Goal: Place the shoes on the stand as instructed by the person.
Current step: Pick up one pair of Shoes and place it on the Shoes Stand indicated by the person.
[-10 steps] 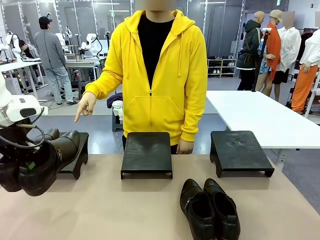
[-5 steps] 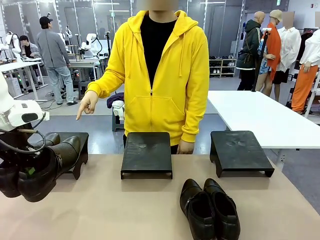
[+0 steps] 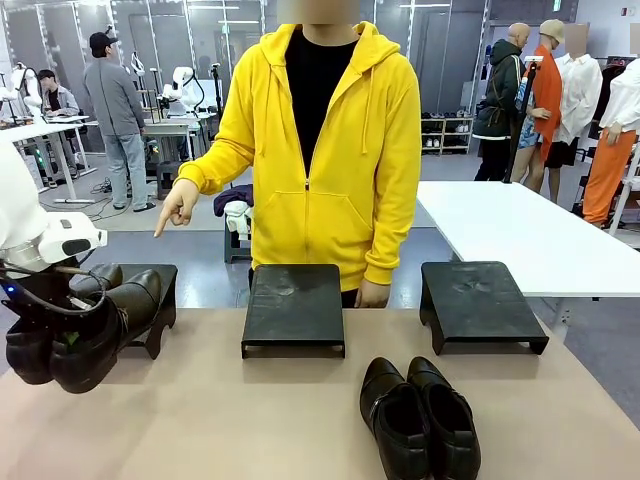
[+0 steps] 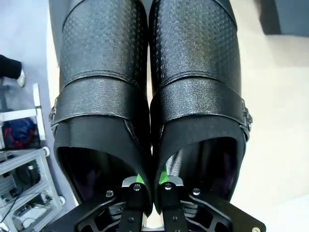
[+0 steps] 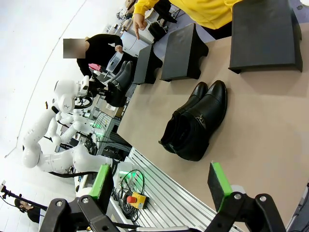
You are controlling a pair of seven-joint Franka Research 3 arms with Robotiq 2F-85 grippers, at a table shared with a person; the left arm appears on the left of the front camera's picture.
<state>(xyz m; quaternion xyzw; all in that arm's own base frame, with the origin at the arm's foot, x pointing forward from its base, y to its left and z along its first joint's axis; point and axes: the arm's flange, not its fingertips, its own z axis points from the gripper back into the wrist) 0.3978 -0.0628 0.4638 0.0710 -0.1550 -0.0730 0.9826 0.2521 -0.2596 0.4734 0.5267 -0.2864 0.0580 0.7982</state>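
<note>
**Left hand [image 4: 150, 182] holds black pair [image 3: 95, 330] at the desk's [image 3: 200, 420] left edge**

Clamped on the two inner collars, the shoes sit side by side just before the leftmost stand [image 3: 158, 290], each with a pebbled toe, a broad strap and a small side buckle. The person [image 3: 320, 150] in yellow points a finger down towards that side. A glossy black pair [image 3: 420, 415] lies near the desk's front; the right hand [image 5: 161, 186] hovers, fingers apart.

Before me, the beige tabletop [image 3: 200, 420] bears three low black stands: left stand [image 3: 160, 285], middle stand [image 3: 294, 305], right stand [image 3: 480, 300]. Nearer me lies a glossy black leather shoe pair [image 3: 418, 418].
</note>
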